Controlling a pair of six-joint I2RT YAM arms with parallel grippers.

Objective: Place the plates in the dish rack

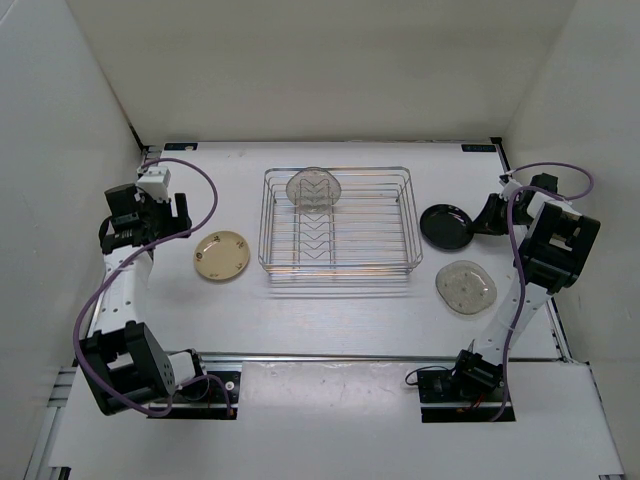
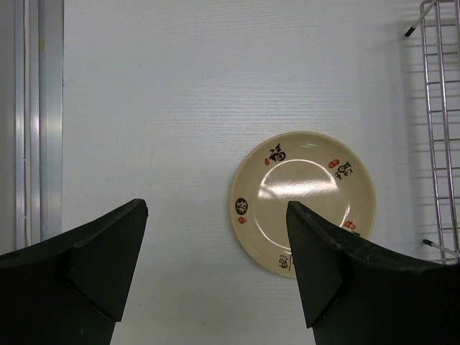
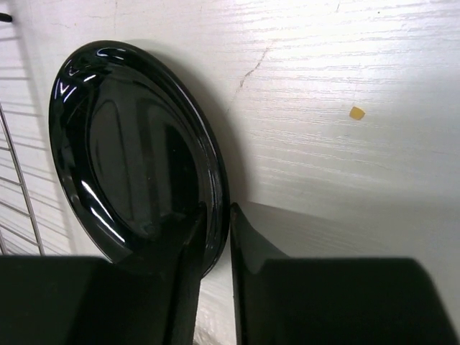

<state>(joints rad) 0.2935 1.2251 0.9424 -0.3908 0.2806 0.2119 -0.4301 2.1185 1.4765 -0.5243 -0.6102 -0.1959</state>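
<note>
The silver wire dish rack (image 1: pixel 338 225) stands mid-table with one pale grey plate (image 1: pixel 314 187) upright in its far dividers. The tan plate (image 1: pixel 222 255) lies flat left of the rack; in the left wrist view it (image 2: pixel 303 200) sits ahead of my open left gripper (image 2: pixel 215 269), whose jaws stand wide apart above the table. My right gripper (image 3: pixel 215 237) is shut on the rim of the glossy black plate (image 3: pixel 129 154), one finger inside and one outside; the plate (image 1: pixel 446 226) is right of the rack. The second pale grey plate (image 1: pixel 466 288) lies flat nearer the front right.
The rack's left wire edge (image 2: pixel 438 122) shows at the right of the left wrist view. A metal rail (image 2: pixel 39 122) runs along the table's left side. A small tan speck (image 3: pixel 356 112) lies on the table by the black plate. White walls enclose the table.
</note>
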